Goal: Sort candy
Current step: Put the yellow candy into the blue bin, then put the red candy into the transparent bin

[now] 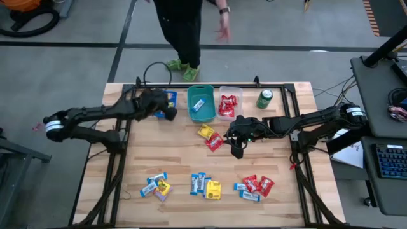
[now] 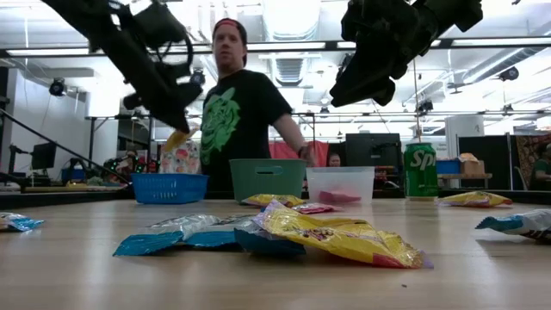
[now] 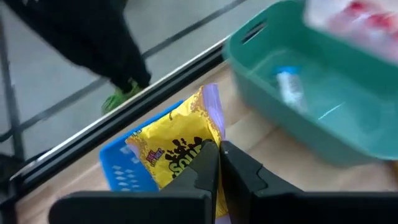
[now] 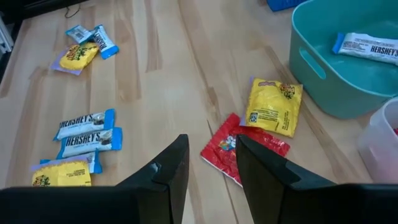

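My left gripper (image 3: 219, 149) is shut on a yellow candy packet (image 3: 177, 146) over the blue basket (image 3: 121, 177) at the far left of the table. To the basket's right stands the teal bin (image 1: 201, 102), with a blue-white packet (image 3: 289, 87) lying in it. Right of that, a clear bin (image 1: 229, 105) holds red packets. My right gripper (image 4: 211, 158) hangs open above the table's middle. A red packet (image 4: 245, 149) and a yellow packet (image 4: 273, 106) lie flat on the wood just beyond its fingertips. My left gripper pinches one end of the yellow packet (image 3: 200, 155) between its two fingers. The fingers slant down toward the table's far edge. The packet sticks out past the fingertips, lifted clear above the blue basket (image 2: 170, 187).
Three heaps of mixed packets lie near the table's front edge (image 1: 156, 186) (image 1: 205, 186) (image 1: 254, 186). A green can (image 1: 264, 98) stands at the far right beside the clear bin. A person (image 2: 237, 112) stands just behind the far edge.
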Available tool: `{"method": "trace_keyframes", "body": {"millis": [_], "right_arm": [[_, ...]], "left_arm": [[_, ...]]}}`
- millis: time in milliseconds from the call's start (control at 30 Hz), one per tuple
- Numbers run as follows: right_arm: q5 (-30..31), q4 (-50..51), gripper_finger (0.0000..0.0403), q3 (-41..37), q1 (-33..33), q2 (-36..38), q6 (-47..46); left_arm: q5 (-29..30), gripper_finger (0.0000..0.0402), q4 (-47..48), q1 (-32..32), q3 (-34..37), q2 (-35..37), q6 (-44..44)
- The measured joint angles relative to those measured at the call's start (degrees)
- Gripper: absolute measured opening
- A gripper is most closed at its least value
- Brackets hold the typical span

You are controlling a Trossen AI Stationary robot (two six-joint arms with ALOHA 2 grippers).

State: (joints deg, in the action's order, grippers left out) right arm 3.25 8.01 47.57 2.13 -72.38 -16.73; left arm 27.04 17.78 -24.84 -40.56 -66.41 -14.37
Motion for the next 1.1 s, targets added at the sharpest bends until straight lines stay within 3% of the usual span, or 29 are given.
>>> {"method": "trace_keyframes", "body": {"millis": [267, 667, 800, 1100], "right_arm": [[0.25, -0.02, 0.012, 0.0, 0.0, 0.0, 0.42], [0.42, -0.05, 0.014, 0.0, 0.0, 0.0, 0.42], [0.42, -0.02, 0.0141, 0.0, 0.0, 0.0, 0.42], [0.41, 0.02, 0.0141, 0.0, 0.0, 0.0, 0.26]], "left_arm": [[-4.16, 0.0, -3.46, -8.8, -0.04, -8.15, 4.16], [-2.42, 0.0005, -0.63, -9.68, -5.74, -17.0, 4.93], [0.97, 0.0028, 3.9, -9.68, -7.97, -18.92, 4.96], [0.92, 0.0099, 4.75, -9.46, -8.41, -18.23, 4.82]]}}
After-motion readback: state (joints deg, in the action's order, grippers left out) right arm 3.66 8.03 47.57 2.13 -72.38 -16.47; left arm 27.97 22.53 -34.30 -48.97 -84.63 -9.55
